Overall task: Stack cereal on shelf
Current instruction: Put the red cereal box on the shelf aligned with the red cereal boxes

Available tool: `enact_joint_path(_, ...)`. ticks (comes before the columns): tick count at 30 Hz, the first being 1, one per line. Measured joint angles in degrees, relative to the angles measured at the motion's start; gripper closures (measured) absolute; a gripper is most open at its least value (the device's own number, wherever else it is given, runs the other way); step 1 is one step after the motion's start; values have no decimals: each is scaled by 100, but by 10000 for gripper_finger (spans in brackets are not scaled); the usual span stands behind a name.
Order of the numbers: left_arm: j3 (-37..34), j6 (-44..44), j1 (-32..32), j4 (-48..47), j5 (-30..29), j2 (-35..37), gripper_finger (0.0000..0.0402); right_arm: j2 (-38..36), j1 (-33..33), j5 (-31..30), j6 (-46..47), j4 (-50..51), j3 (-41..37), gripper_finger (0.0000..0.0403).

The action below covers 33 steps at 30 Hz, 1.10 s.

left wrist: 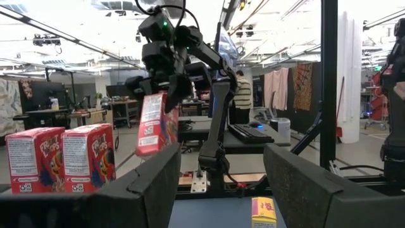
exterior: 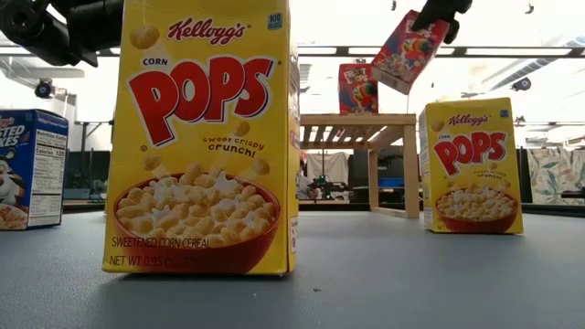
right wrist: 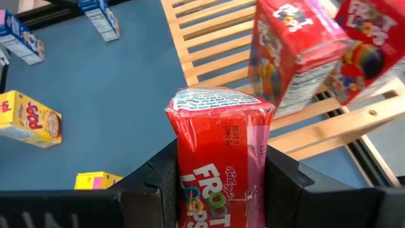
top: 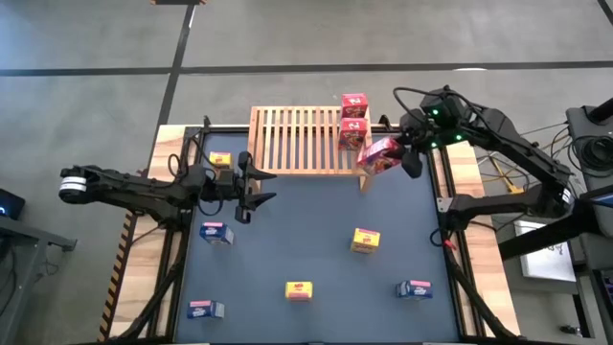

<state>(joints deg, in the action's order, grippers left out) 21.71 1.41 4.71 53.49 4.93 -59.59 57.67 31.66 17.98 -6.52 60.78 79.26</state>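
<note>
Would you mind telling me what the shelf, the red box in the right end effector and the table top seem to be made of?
Shelf: looks like pale, unpainted wood, with slats and a matt surface.
Red box: printed cardboard, apparently under a glossy clear wrap, since its top end shows puckered folds and shine.
Table top: a dark blue-grey matt sheet, material unclear, between light wooden edges.
</note>
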Motion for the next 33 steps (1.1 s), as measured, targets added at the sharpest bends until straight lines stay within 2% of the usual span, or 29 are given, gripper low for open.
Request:
enact_joint_path(13,0,42,2,2,0,0,192,367,-258,2,158,29,243,252)
enact_joint_path(17,0,42,2,2,0,0,192,643,-332,-1,89,114,602,252)
enact_joint_path(28,0,42,2,-38,0,0,192,1801,-652,-15,-1016,822,1836,252)
enact_joint_path(33,0,42,2,-52,-2,0,192,2351,-691,-708,-1416,1372,2356,252)
